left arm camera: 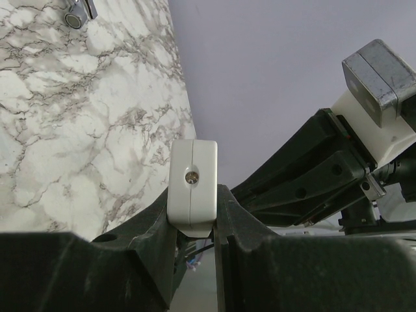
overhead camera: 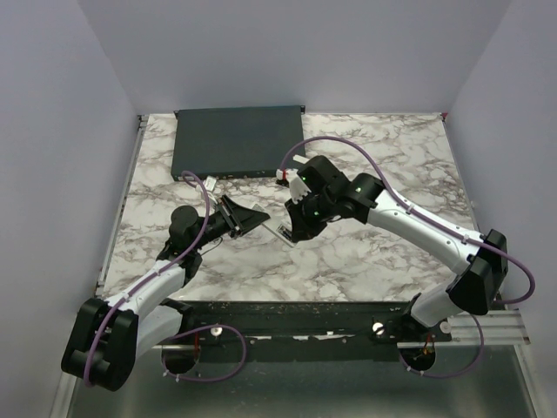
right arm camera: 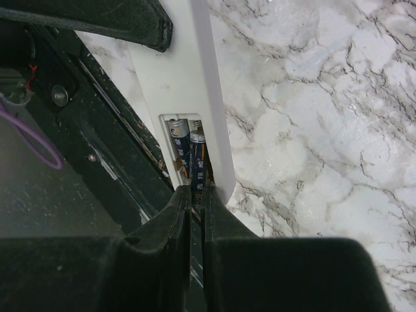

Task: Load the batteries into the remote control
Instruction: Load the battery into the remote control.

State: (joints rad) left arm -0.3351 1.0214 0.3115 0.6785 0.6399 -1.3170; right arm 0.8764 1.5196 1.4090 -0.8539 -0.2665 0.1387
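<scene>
The remote control [right arm camera: 195,84] is a slim white bar lying slantwise over the marble, its back compartment open. My left gripper [left arm camera: 193,195] is shut on one end of it [left arm camera: 192,174]; its dark fingers [right arm camera: 133,19] cross the bar at the top of the right wrist view. Two batteries sit side by side in the compartment, one [right arm camera: 177,144] seated and the other [right arm camera: 198,156] running down between the fingertips of my right gripper [right arm camera: 197,190], which is shut on it. From above, the left gripper [overhead camera: 244,216] and right gripper [overhead camera: 294,231] meet over the remote [overhead camera: 278,233] mid-table.
A large flat dark-grey box [overhead camera: 237,139] lies at the back of the marble table [overhead camera: 383,252]. The right arm's black links [left arm camera: 312,175] stand close beside the left gripper. A small metal fitting [left arm camera: 81,13] shows at the marble's far edge.
</scene>
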